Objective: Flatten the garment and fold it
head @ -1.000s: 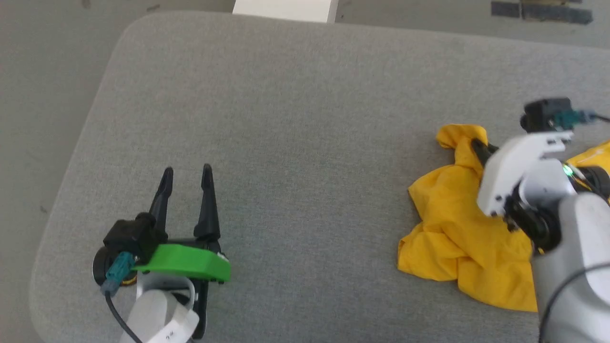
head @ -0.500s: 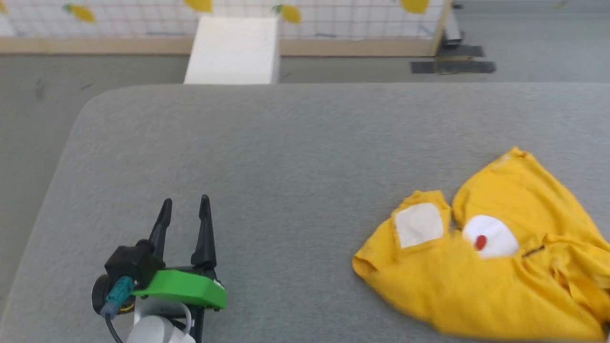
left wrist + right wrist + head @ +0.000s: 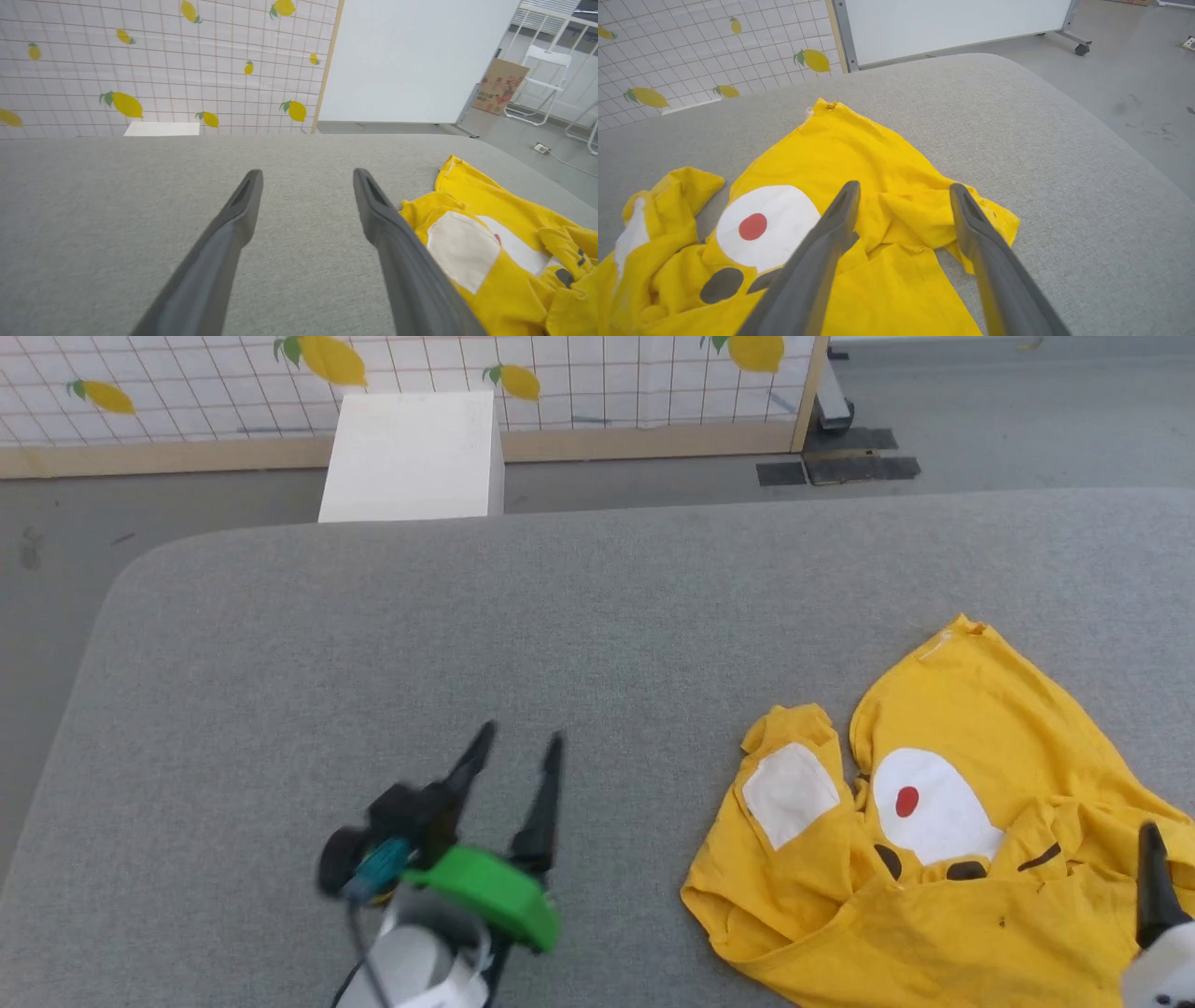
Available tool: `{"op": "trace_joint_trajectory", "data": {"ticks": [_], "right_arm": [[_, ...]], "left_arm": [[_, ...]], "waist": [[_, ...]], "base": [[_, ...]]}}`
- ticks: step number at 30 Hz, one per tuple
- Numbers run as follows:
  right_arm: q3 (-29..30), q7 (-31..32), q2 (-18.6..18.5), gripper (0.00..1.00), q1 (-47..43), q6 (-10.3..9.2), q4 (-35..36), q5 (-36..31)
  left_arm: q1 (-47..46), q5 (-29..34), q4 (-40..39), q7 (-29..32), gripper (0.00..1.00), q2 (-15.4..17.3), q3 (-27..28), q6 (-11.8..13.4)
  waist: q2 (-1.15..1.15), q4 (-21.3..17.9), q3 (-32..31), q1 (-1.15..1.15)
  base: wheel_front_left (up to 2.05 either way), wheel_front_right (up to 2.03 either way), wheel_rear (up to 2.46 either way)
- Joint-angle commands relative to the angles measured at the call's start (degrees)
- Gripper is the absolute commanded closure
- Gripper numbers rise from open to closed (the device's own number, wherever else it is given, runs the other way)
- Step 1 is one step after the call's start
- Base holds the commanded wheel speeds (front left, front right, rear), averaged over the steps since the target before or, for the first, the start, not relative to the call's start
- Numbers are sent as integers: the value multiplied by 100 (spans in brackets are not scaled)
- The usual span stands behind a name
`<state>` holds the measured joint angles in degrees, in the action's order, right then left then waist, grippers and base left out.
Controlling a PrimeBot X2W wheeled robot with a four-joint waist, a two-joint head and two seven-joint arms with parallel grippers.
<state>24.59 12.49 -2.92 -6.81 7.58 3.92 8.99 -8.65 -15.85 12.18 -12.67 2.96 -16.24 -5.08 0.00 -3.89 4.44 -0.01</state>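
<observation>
The mustard-yellow T-shirt [image 3: 943, 709] lies rumpled and partly spread on the right of the grey padded table [image 3: 373, 635], showing white patches, a red dot and black marks. Its lower half is bunched in folds. My left gripper [image 3: 521, 735] is open over bare table, left of the shirt and apart from it. In the left wrist view the left gripper [image 3: 307, 173] holds nothing, and the T-shirt [image 3: 490, 280] lies by the right finger. My right gripper [image 3: 904, 187] hovers open over the T-shirt [image 3: 859, 144], its folded right part below. One of its fingers [image 3: 1153, 887] shows at the lower right edge.
A white box [image 3: 411, 457] stands on the floor behind the table, before a grid panel printed with lemons [image 3: 187, 383]. Dark tape strips [image 3: 840, 469] mark the floor. The table's rounded left corner [image 3: 121, 588] and far edge are near. A white board on wheels [image 3: 952, 18] stands beyond.
The head camera has tilted up. The right gripper, a second ago in the bunched shirt, has let go and drawn back; the shirt now lies more spread. The left gripper has moved toward it.
</observation>
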Motion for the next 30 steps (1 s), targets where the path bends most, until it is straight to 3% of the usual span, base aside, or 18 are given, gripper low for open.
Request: {"op": "trace_joint_trajectory", "data": {"ticks": [1, 5, 13, 21, 24, 25, 26, 30], "right_arm": [[-134, -253, 3, 0, 128, -9, -4, 21], [-641, -781, 3, 0, 260, -9, -33, 44], [-1381, -1080, 4, 0, 623, -9, -72, 24], [-1610, -1187, 4, 0, 747, -9, -121, 146], [-1666, -1198, 4, 0, 757, -9, -152, 204], [-1683, -1201, 4, 0, 760, -9, -164, 223], [-1694, -1199, 4, 0, 760, -9, -174, 230], [-1687, -1181, 4, 0, 755, -9, -191, 249]], "left_arm": [[-308, -96, 77, 106, 0, -8, -215, -44], [-986, -554, 411, 574, 0, -8, -1049, -54], [-2364, -1469, 1488, 2088, 0, -8, -2492, 253], [-2892, -2025, 2217, 3741, 0, -8, -3377, 620], [-2902, -2251, 2366, 4268, 0, -8, -3610, 513], [-2897, -2343, 2377, 4403, 60, -8, -3676, 453], [-2911, -2371, 2379, 4449, 100, -8, -3724, 415], [-3013, -2283, 2381, 3884, 100, -7, -3628, 555]], "waist": [[0, -31, 99, 1], [0, -123, 286, 1], [0, -525, 729, 1], [0, -718, 897, 1], [0, -733, 901, 1], [0, -726, 899, 1], [0, -716, 896, 1], [0, -590, 849, 1]], "base": [[0, 0, 0], [0, 0, 0], [0, 0, 0], [0, 0, 0], [0, 0, 0], [0, 0, 0], [0, 0, 0], [0, 0, 0]]}}
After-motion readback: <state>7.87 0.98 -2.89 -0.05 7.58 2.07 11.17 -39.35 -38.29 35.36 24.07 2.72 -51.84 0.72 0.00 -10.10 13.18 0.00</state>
